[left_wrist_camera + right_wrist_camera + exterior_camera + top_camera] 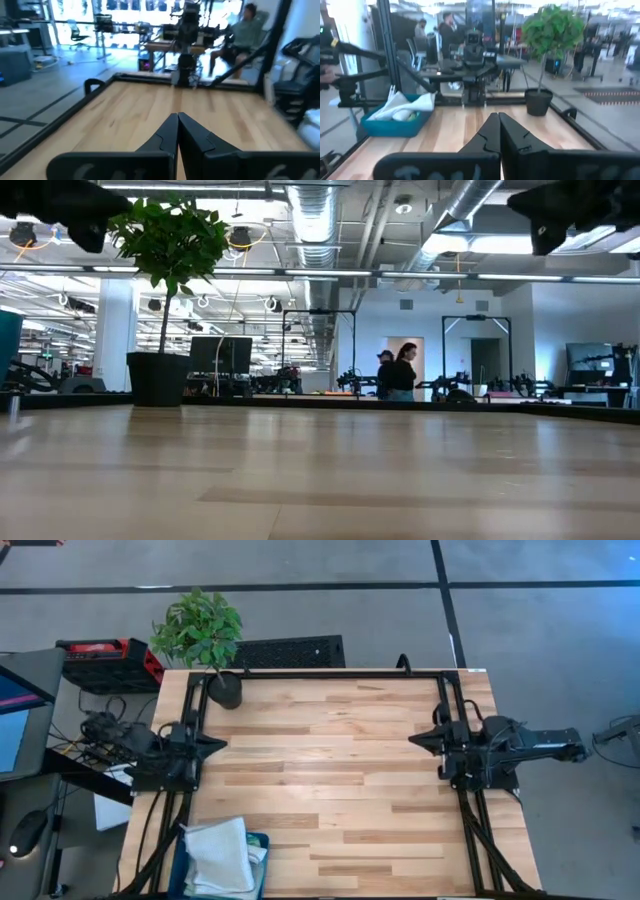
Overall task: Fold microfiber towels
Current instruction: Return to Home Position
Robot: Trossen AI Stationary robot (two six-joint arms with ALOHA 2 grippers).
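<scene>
Entry: starting step; folding looks not yet begun.
My left pincer (177, 131) and right pincer (498, 129): both closed, empty, at opposite sides of the light wooden table (330, 780). Pale soft microfiber towels (220, 852): piled in the teal rectangular bin (263, 843), left-arm corner. Next: likely grasp a towel from the bin.

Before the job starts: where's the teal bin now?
High view: the teal bin sits at the table's bottom-left corner, on the left gripper's side, holding pale towels.
</scene>
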